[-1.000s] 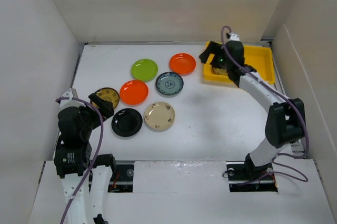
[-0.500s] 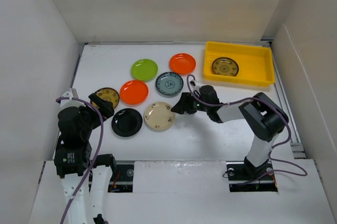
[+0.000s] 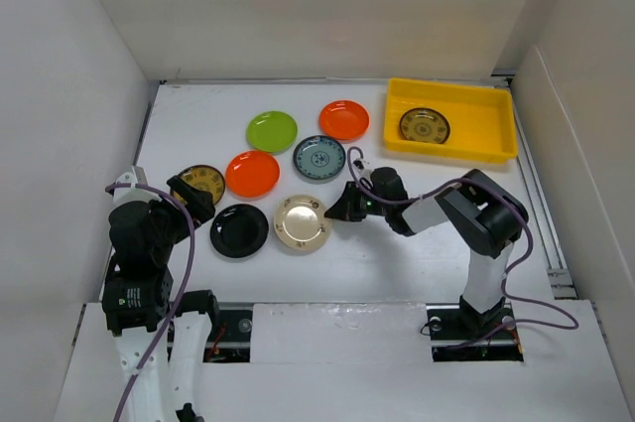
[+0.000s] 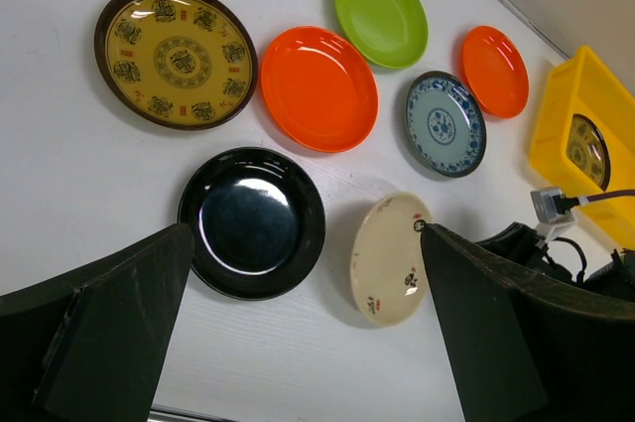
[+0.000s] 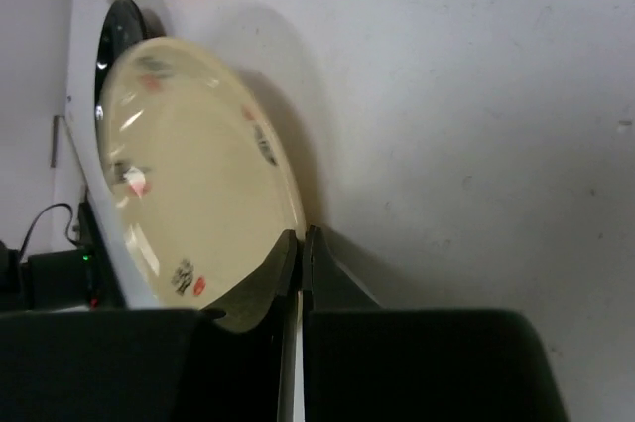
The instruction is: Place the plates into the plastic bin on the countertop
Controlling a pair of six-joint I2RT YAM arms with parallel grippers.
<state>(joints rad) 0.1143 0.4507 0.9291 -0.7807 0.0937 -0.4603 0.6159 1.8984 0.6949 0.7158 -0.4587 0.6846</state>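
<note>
The right gripper (image 3: 340,208) sits low over the middle of the countertop (image 3: 397,263), its fingers (image 5: 283,268) pressed together on the right rim of the cream plate (image 3: 301,221). The wrist view shows that rim pinched between them and the plate tipped up off the surface on that side. Just left of it lies the black plate (image 3: 239,230). Farther back are the near orange plate (image 3: 252,173), the blue-patterned plate (image 3: 319,158), the lime green plate (image 3: 271,131) and the far orange plate (image 3: 344,120), all flat on the white surface. One brown-and-gold plate (image 3: 203,182) lies at the left, close to the left gripper (image 3: 193,196), whose fingers stand wide apart and hold nothing. The yellow plastic bin (image 3: 496,109) is at the far right corner, well apart from the cream plate, with the second brown-and-gold plate (image 3: 424,126) lying flat in its left half
</note>
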